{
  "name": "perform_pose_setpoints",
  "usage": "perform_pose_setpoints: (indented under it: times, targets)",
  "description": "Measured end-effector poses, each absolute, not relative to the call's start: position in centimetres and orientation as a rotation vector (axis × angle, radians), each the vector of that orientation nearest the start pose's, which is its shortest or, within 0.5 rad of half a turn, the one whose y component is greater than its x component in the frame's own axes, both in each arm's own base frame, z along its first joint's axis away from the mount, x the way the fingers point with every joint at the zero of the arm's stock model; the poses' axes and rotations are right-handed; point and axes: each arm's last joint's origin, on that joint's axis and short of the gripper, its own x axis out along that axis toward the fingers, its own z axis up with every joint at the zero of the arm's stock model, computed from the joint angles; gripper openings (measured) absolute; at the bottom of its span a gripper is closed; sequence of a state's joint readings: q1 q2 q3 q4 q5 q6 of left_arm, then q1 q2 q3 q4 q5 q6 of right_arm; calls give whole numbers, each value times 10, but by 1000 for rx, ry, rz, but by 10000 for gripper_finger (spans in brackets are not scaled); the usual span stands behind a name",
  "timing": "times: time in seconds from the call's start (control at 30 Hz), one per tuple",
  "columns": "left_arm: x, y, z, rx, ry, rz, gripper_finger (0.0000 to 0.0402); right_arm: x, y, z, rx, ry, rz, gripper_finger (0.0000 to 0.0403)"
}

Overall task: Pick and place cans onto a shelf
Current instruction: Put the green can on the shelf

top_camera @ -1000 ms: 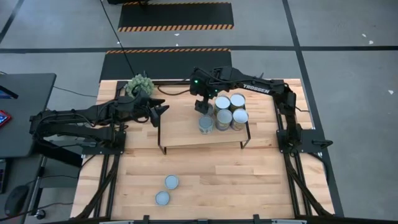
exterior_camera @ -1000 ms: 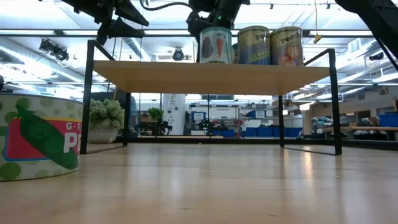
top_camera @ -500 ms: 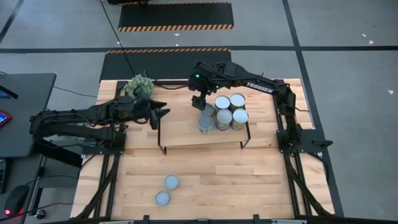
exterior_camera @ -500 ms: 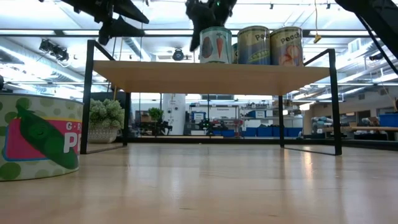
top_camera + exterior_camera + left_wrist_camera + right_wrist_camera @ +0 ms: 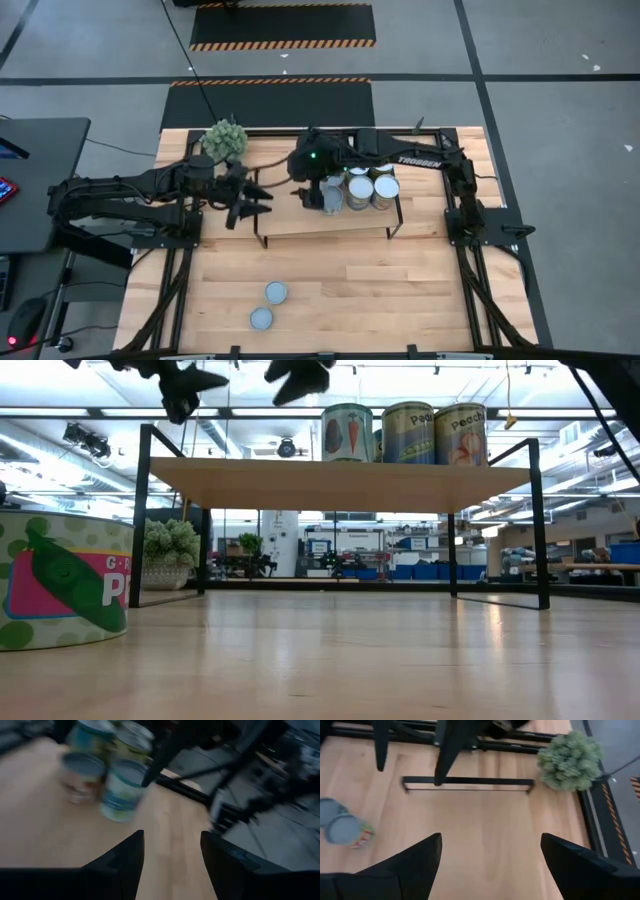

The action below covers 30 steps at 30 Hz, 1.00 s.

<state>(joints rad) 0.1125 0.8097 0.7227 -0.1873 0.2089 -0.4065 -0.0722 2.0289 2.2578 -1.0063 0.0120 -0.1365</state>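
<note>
Cans (image 5: 362,188) upright, clustered on shelf (image 5: 300,215) — two (image 5: 268,305) on tabletop.

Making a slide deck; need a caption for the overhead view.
Both grippers, left and right, hover over the shelf beside shelved cans; two cans remain on the table.

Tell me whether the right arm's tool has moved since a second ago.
Yes. In the high view the right tool has swung away from the cans toward the shelf's left end, nearer the left tool, and is open and empty.
</note>
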Motion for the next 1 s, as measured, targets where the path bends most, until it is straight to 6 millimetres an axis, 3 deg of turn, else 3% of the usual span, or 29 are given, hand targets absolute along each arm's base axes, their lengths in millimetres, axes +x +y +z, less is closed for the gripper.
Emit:
perform_pose_setpoints:
  times: [0.2,0.43,0.57,0.8,1.0]
  targets:
    - [178,-3,303,-395,356,-201,201,434,2,383,-60,767,-41,347]
    - [174,-30,299,-362,432,-315,201,429,66,384,-18,737,-79,347]
    - [172,-44,298,-387,452,-323,201,423,98,384,-23,723,-86,347]
    - [166,-68,297,-434,453,-259,201,413,131,385,28,708,-86,347]
    - [164,-88,299,-572,424,-222,201,396,171,382,99,737,-44,347]
